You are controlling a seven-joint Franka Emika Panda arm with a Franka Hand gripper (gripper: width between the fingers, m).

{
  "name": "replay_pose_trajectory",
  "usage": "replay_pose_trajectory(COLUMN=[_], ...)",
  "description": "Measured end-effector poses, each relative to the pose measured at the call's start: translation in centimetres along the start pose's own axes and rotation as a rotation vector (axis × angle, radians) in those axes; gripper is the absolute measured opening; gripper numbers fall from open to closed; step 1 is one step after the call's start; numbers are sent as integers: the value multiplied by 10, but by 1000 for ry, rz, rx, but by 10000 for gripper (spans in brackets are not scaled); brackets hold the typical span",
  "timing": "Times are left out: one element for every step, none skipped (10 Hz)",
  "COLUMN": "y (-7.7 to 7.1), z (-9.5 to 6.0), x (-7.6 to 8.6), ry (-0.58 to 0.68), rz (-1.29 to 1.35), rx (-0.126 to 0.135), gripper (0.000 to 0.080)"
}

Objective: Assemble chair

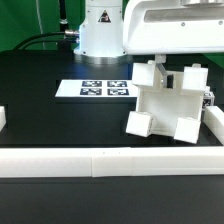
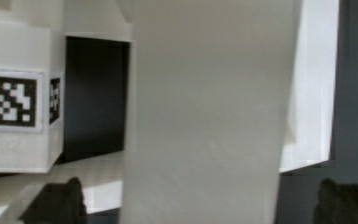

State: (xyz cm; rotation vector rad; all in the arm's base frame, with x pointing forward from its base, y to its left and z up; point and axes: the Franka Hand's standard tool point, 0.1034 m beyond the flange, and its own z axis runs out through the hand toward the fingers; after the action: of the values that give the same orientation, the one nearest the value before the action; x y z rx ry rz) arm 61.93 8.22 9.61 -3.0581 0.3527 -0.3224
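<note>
Exterior view, chair (image 1: 163, 100) tilted, posts (image 1: 140, 124) facing camera

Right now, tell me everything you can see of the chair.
The chair looks like matte white plastic: chunky slabs joined at angles, with square posts jutting toward the camera. It rests on the black table at the exterior view's right. One post carries a black-and-white tag. The open claw straddles one slab; contact is unclear.
</note>
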Motion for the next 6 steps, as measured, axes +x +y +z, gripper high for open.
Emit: replay_pose_trajectory(y=[0, 0, 0, 1, 3, 4], z=[0, 0, 1, 5, 13, 19], x=[0, 0, -1, -2, -3, -2], ry=[0, -1, -1, -5, -10, -11], rz=[0, 0, 0, 1, 0, -1], rx=[0, 0, -1, -4, -11, -15], gripper=[649, 649, 649, 649, 649, 649])
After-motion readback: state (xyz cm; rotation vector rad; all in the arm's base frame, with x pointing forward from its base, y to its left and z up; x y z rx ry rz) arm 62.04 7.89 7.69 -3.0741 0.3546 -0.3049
